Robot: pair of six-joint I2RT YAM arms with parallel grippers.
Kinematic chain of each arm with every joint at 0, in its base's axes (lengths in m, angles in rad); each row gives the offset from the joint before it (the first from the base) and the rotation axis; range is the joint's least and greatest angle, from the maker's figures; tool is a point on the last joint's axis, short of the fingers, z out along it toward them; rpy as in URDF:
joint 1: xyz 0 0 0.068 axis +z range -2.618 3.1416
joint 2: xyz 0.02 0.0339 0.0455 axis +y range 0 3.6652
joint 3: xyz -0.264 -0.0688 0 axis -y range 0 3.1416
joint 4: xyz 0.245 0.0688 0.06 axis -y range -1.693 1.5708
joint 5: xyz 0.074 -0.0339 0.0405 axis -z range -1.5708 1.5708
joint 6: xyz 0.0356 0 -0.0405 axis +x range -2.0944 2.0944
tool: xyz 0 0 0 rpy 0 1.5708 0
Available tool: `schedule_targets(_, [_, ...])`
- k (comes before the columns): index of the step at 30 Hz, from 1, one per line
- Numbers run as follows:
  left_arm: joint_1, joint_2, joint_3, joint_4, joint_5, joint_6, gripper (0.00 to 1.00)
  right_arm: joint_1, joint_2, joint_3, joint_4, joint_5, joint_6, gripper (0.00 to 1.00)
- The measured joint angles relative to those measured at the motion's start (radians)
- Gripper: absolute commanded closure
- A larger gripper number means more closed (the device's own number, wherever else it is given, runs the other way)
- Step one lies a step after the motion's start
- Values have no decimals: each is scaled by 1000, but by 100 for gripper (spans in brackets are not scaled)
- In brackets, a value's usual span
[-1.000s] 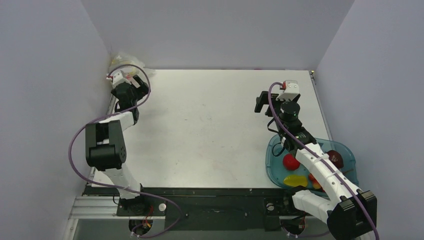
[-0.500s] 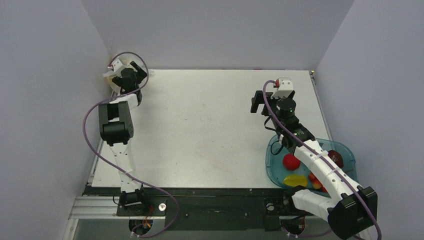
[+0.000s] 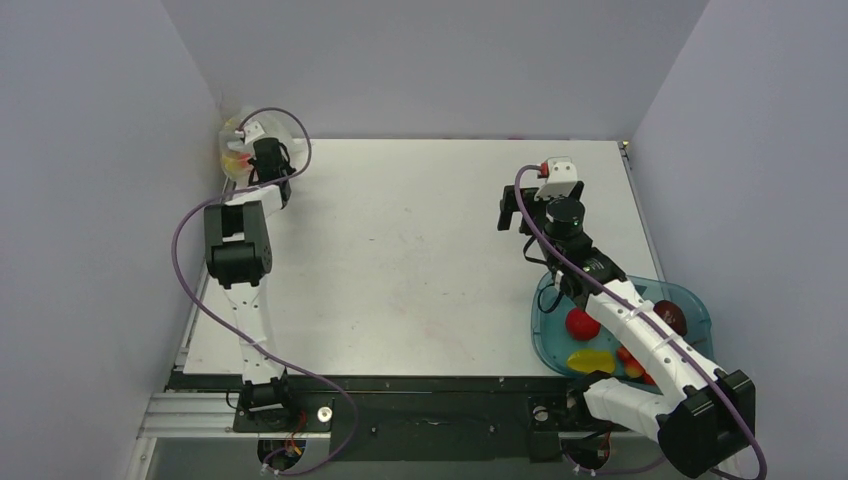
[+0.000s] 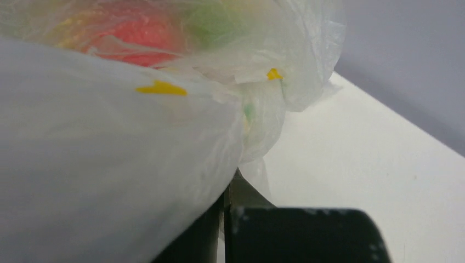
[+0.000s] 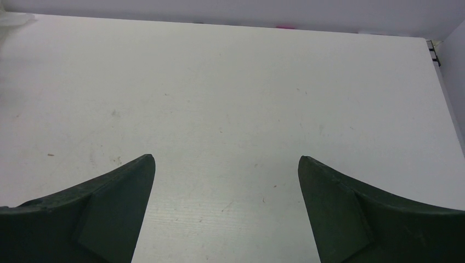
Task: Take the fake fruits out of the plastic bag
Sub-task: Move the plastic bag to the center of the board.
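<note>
Crinkly plastic bag (image 4: 109, 164) fills frame; red fruit (image 4: 137, 30), green piece (image 4: 214, 22) blurred inside; gripper (image 4: 226, 200) clamped on bag edge; table (image 4: 356, 164) right.

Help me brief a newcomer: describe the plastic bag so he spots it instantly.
On the table, go to the far left corner. The plastic bag sits at the left gripper: crinkly clear film over red fruit, unlike the rigid teal tray.

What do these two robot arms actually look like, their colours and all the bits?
Both the left arm and right arm have white links between chunky black joints, with a purple cable looping along each. A small white block sits at each wrist. The fingers are dark and wedge-shaped.
</note>
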Motion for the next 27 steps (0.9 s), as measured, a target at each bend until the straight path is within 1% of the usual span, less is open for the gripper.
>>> schedule_targets(5, [-31, -99, -156, -39, 21, 5, 100, 0, -3, 0, 0, 8, -7, 1])
schedule_targets(9, [-109, -248, -298, -69, 13, 38, 100, 0, -31, -2, 3, 10, -17, 1])
schedule_targets(13, [-195, -360, -315, -150, 62, 33, 100, 0, -69, -13, 20, 11, -24, 1])
schedule_targets(16, [-223, -445, -330, -228, 122, -10, 100, 0, -86, -21, 25, 12, -24, 1])
schedule_targets(22, [-246, -629, -496, -340, 201, -116, 100, 0, -97, -32, 28, 11, -24, 1])
schedule_targets(24, [-276, -687, -563, -372, 213, -138, 100, 0, -98, -34, 29, 11, -24, 1])
schedule_targets(27, [-362, -791, -656, -431, 216, -163, 100, 0, -98, -35, 32, 10, -24, 1])
